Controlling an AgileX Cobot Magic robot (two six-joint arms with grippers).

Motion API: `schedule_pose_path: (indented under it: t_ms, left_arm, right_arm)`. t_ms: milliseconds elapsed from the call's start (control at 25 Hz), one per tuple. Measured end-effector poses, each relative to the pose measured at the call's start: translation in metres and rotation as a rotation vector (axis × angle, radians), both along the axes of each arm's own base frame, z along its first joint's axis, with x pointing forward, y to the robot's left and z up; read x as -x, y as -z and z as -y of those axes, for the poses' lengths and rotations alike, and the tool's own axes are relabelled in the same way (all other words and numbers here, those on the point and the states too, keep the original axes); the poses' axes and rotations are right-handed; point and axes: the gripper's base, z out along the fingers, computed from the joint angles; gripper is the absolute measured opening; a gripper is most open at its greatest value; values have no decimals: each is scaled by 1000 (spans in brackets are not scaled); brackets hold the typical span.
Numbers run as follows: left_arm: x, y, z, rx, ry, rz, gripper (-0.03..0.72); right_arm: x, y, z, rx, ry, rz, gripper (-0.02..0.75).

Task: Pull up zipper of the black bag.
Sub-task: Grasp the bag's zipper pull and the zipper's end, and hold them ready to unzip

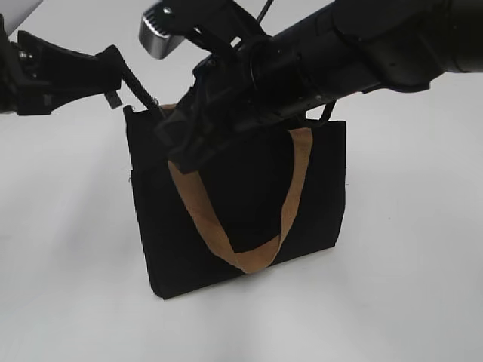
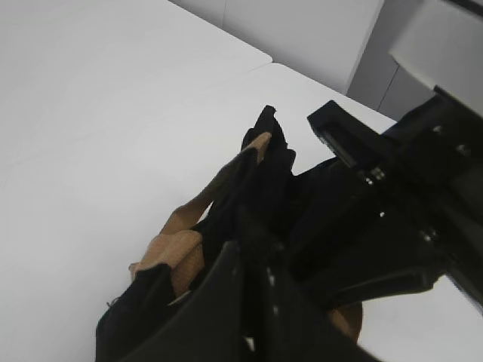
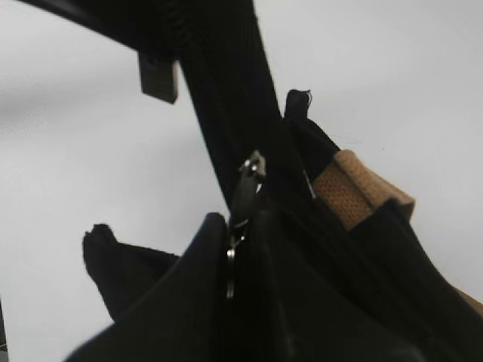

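Note:
The black bag stands upright on the white table, and one tan handle hangs down its front. My left gripper is at the bag's top left corner, shut on the black fabric at that end. My right gripper reaches across from the right to the bag's top edge near the left end. In the right wrist view its jaws are closing on the zipper's silvery ring pull. The zip line itself is mostly hidden by the arms.
White table lies all round the bag. The right arm crosses above the bag's top. The second tan handle lies folded at the bag's top. A grey wall panel stands beyond the table's far edge.

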Motion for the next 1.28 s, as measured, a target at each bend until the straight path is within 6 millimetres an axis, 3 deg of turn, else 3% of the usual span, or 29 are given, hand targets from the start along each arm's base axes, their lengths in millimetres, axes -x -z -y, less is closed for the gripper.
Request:
schedule_pose_path:
  t_ms: [80, 360, 640, 720, 960, 1280]
  left_arm:
    - [-2, 1, -2, -17, -29, -7, -9]
    - [-7, 8, -11, -64, -150, -75, -9]
    - [-6, 9, -10, -53, -144, -96, -9]
    - [-4, 8, -8, -42, -125, -104, -9]
    - [-3, 8, -7, -28, -110, -113, -9]
    - [-3, 8, -7, -26, -109, -113, -9]
  right_arm:
    - [0, 0, 0, 13, -8, 11, 40]
    - [2, -1, 2, 63, -56, 42, 39]
    - [3, -2, 3, 67, -63, 49, 40]
    - [3, -2, 3, 70, -65, 50, 62]
    - [3, -2, 3, 77, -72, 51, 234]
    - [4, -2, 3, 78, -75, 47, 182]
